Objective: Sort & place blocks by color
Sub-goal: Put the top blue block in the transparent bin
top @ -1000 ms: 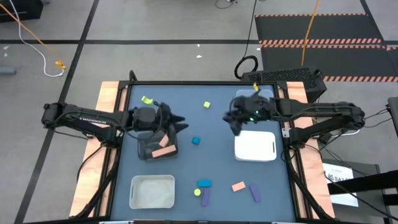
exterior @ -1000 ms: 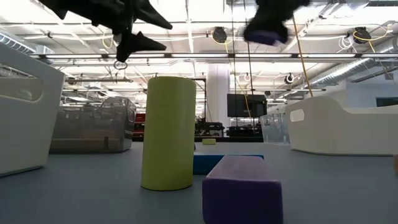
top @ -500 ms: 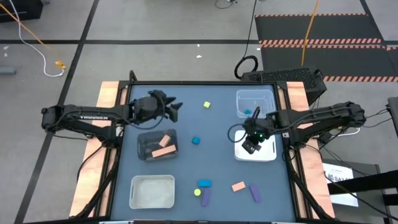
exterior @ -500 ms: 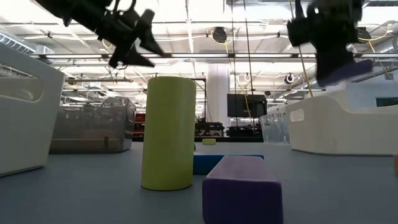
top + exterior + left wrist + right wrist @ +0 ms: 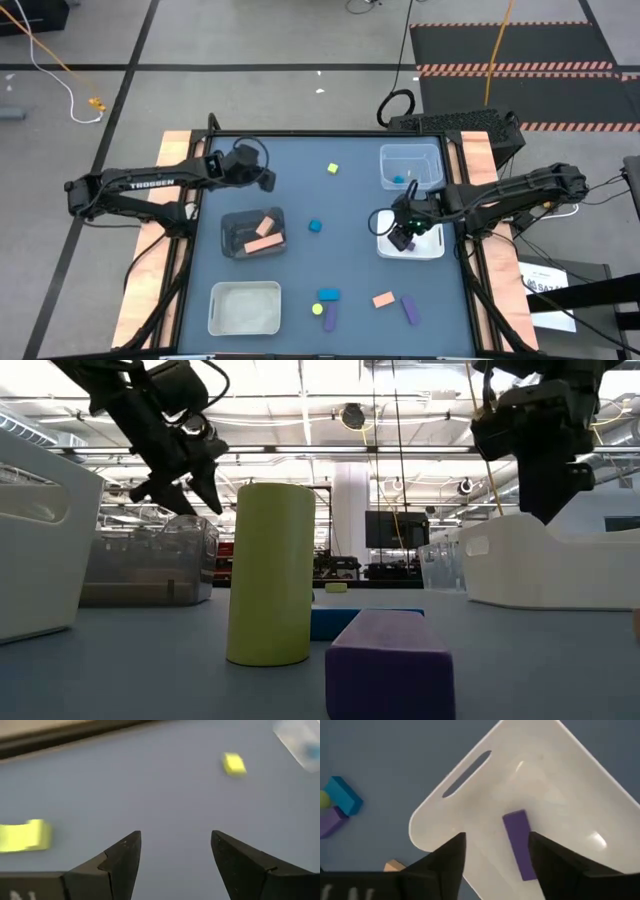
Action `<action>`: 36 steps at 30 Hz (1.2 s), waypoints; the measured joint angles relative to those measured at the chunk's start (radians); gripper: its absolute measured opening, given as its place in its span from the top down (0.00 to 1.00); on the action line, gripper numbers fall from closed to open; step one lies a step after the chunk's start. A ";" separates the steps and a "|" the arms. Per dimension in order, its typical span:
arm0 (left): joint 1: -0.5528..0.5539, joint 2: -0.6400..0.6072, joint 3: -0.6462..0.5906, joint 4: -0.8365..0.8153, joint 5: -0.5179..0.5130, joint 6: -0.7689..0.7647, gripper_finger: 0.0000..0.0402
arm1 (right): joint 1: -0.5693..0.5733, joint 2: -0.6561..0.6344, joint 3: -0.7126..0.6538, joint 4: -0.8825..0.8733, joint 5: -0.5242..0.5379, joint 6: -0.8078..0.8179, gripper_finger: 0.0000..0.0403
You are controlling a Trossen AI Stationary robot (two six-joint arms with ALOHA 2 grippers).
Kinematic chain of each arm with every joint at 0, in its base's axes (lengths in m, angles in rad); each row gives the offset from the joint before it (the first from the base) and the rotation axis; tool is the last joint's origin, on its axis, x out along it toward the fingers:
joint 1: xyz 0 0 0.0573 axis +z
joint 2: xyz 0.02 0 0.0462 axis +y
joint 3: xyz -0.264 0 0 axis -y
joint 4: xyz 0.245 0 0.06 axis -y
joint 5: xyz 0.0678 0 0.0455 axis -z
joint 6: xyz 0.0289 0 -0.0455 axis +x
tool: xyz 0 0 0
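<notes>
Blue tabletop (image 5: 340,215), centre-right: right gripper (image 5: 402,233) spread over white bin (image 5: 432,247) w/ purple bar (image 5: 520,844) lying inside, prob. the purple spot; left gripper (image 5: 262,178) spread, upper left, nr yellow-green block (image 5: 24,835).

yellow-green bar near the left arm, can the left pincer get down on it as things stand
Probably yes. The left pincer is open over bare table, and the yellow-green bar lies flat just off to one side with nothing around it or between them.
</notes>
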 joint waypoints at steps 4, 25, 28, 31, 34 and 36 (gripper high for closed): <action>-0.011 0.000 0.000 0.002 0.151 0.114 0.40 | -0.002 0.000 0.000 0.033 0.000 -0.025 0.41; -0.176 0.000 0.000 0.074 0.223 0.132 0.40 | -0.032 0.074 0.000 0.639 0.367 -0.608 0.43; -0.204 0.000 0.000 0.063 0.223 0.100 0.40 | -0.053 0.154 0.001 0.735 0.367 -0.664 0.40; -0.230 0.000 0.000 0.047 0.230 0.065 0.40 | -0.073 0.239 0.000 0.780 0.366 -0.687 0.37; -0.253 0.000 0.000 0.045 0.276 0.024 0.40 | -0.088 0.317 0.000 0.816 0.360 -0.685 0.35; -0.268 0.000 0.000 0.044 0.307 -0.004 0.40 | -0.096 0.366 0.000 0.851 0.312 -0.692 0.33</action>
